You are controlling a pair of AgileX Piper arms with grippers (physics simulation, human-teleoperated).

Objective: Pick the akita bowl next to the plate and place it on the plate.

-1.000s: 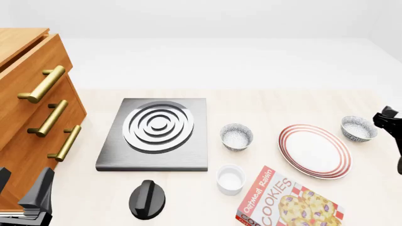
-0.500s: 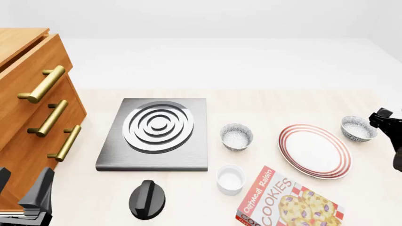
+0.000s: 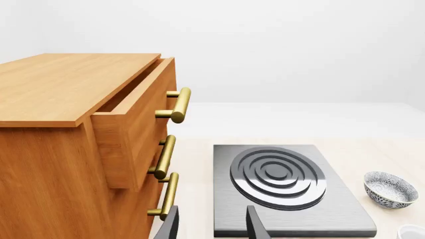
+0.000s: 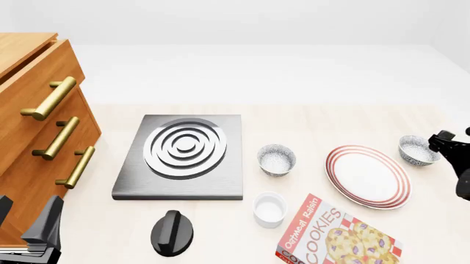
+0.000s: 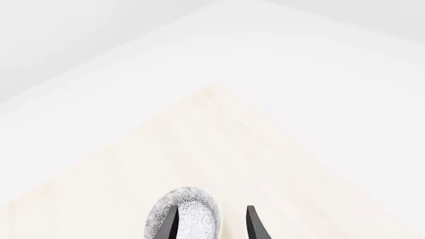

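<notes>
The akita bowl [image 4: 419, 149], speckled grey outside and white inside, sits on the table just off the far right rim of the plate [image 4: 367, 176], a wide white plate with red rings. My right gripper [image 4: 440, 141] hovers at the bowl's right edge. In the right wrist view this gripper [image 5: 211, 226] is open, with one finger over the bowl [image 5: 186, 215] and the other outside its rim. My left gripper [image 4: 26, 217] is open at the near left, by the drawers, holding nothing. An identical second bowl [image 4: 277, 159] stands left of the plate.
A grey stove [image 4: 184, 157] with silver rings lies centre left, with a black knob [image 4: 171, 232] in front of it. A white cup [image 4: 269, 209] and a cookie box [image 4: 334, 236] sit near the front. A wooden drawer cabinet [image 4: 37, 137] with brass handles fills the left.
My right gripper has shifted a little left and down, closer to the bowl beside the plate. The left arm and all the objects have stayed put.
</notes>
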